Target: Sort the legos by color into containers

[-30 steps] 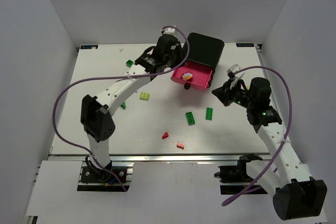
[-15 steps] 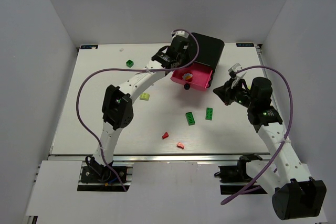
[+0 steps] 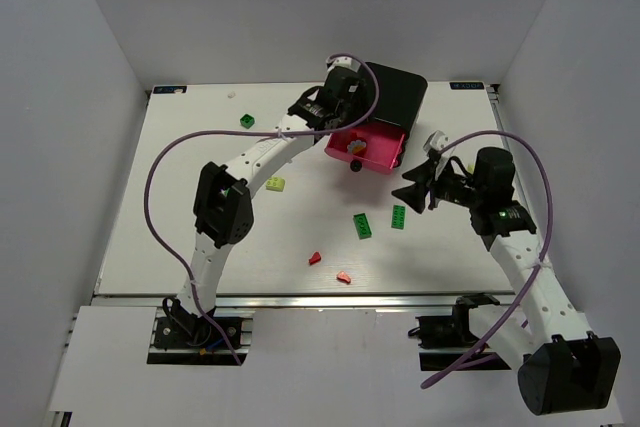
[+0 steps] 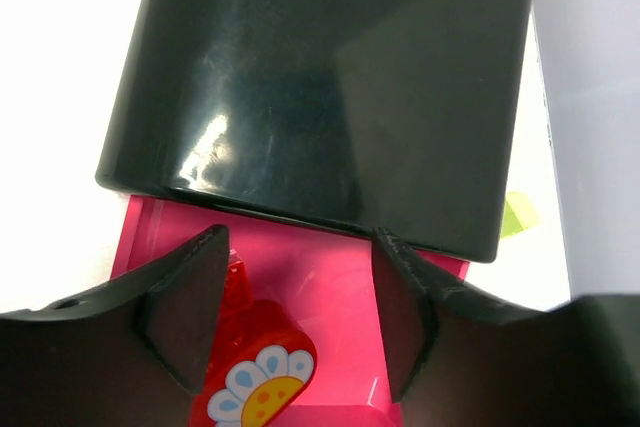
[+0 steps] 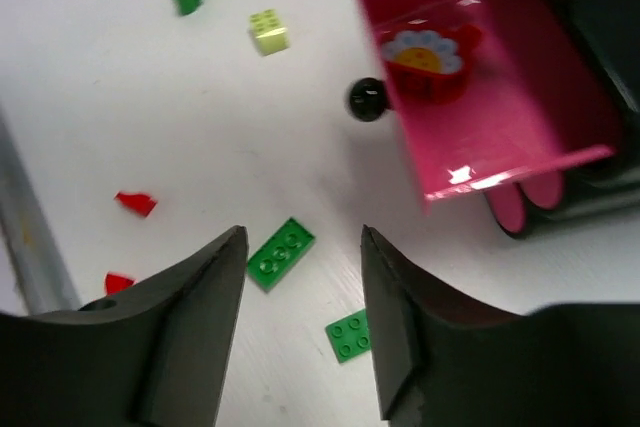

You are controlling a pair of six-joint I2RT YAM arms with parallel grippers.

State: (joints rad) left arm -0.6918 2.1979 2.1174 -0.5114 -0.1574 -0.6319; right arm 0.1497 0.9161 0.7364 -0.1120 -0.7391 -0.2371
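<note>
One white counter (image 3: 180, 227) is carrying one black cabinet (image 3: 395, 92), with one pink drawer (image 3: 378, 155) standing pulled out. The left fingers (image 4: 185, 307) are hanging spread above that drawer, gripping nothing. The right fingers (image 5: 190, 317) are hovering spread over two green plates (image 5: 280, 252). One flower-printed red brick (image 4: 255, 377) is lying in the drawer. One green cube (image 3: 246, 121), one lime block (image 3: 275, 184) and two red bits (image 3: 315, 258) are lying on the counter.

The table (image 3: 180, 237) carried a black cabinet (image 3: 395, 92) at one o'clock, a green cube (image 3: 246, 121) at eleven, a lime block (image 3: 275, 184) at nine, two flat green bricks (image 3: 362, 226) at four, red bits (image 3: 315, 258) at six.
</note>
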